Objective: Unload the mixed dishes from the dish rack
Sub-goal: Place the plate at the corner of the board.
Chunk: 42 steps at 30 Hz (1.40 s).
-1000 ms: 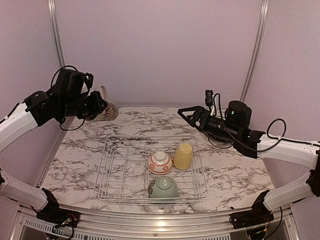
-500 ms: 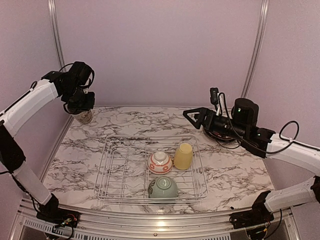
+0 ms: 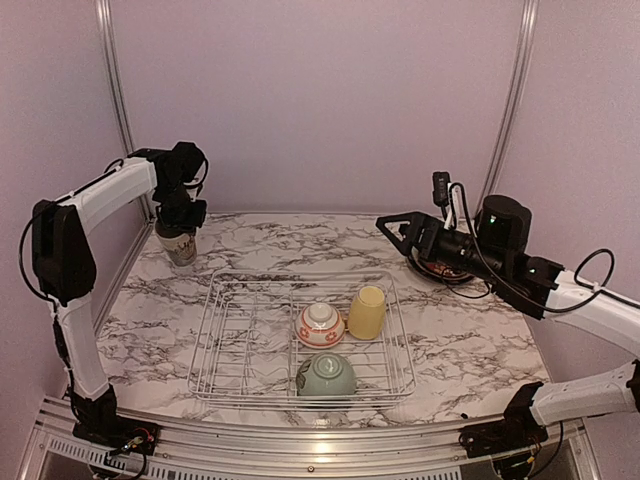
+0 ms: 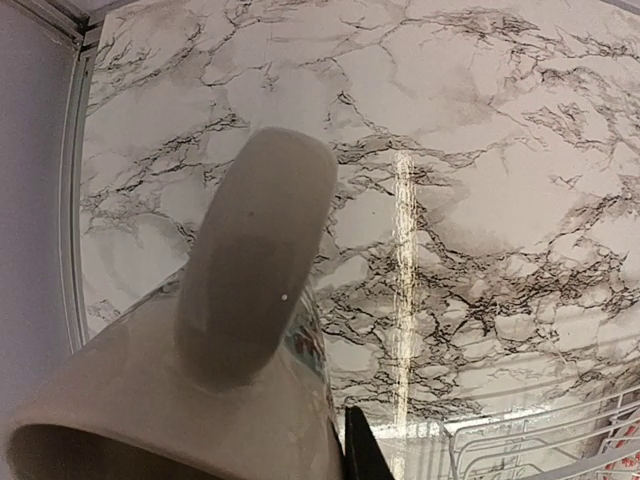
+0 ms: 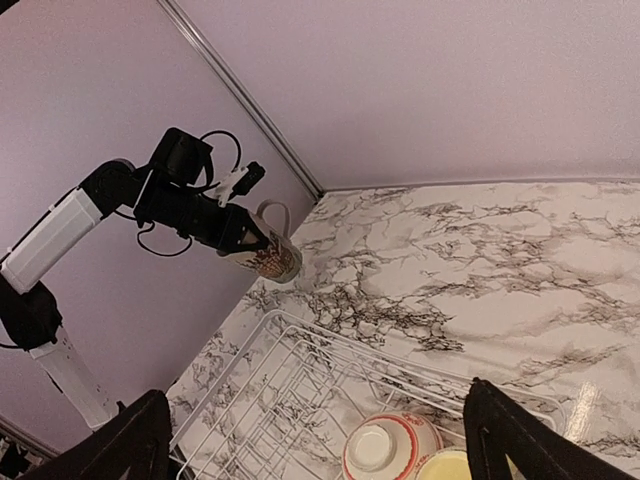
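Note:
My left gripper (image 3: 181,224) is shut on the rim of the tall cream patterned mug (image 3: 180,246), holding it upright low over the back left corner of the table. In the left wrist view the mug (image 4: 190,400) fills the lower left, handle forward, with one finger (image 4: 366,452) beside it. The wire dish rack (image 3: 240,340) holds a white-and-red bowl (image 3: 320,325), a yellow cup (image 3: 366,312) and a pale green bowl (image 3: 326,376). My right gripper (image 3: 392,226) hangs open above the rack's back right corner. It holds nothing.
A dark red plate (image 3: 447,270) lies on the marble table (image 3: 460,340) at the back right, mostly hidden under my right arm. Purple walls close in the back and both sides. The rack's left half (image 5: 270,370) holds no dishes.
My left arm has swung the mug from lying sideways in the air to upright and lower at the back left corner. My right arm drifted slightly right.

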Each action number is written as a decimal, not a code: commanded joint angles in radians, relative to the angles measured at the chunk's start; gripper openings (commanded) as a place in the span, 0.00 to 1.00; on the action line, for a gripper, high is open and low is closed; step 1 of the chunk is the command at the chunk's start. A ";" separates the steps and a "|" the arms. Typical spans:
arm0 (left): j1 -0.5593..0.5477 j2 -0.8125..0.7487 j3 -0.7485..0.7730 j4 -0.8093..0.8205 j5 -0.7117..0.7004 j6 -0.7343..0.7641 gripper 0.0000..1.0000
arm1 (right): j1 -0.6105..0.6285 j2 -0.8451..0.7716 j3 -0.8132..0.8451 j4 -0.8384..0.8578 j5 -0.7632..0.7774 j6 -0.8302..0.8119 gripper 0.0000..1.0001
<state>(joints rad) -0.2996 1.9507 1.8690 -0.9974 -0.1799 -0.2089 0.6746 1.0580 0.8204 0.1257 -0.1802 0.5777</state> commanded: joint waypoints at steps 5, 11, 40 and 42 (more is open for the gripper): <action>0.078 0.104 0.062 0.025 0.076 0.048 0.00 | -0.006 -0.016 0.000 -0.030 0.022 -0.008 0.99; 0.104 0.151 0.062 0.030 0.095 0.055 0.00 | -0.007 -0.014 -0.005 -0.026 0.021 -0.007 0.99; 0.089 -0.319 -0.082 0.175 0.168 -0.011 0.83 | -0.014 0.186 0.165 -0.385 0.108 -0.149 0.98; 0.086 -0.436 -0.211 0.280 0.250 -0.040 0.90 | -0.017 0.189 0.175 -0.411 0.118 -0.153 0.98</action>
<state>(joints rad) -0.2035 1.6924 1.8294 -0.8726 -0.0620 -0.2031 0.6727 1.2358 0.9413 -0.1745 -0.1043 0.4561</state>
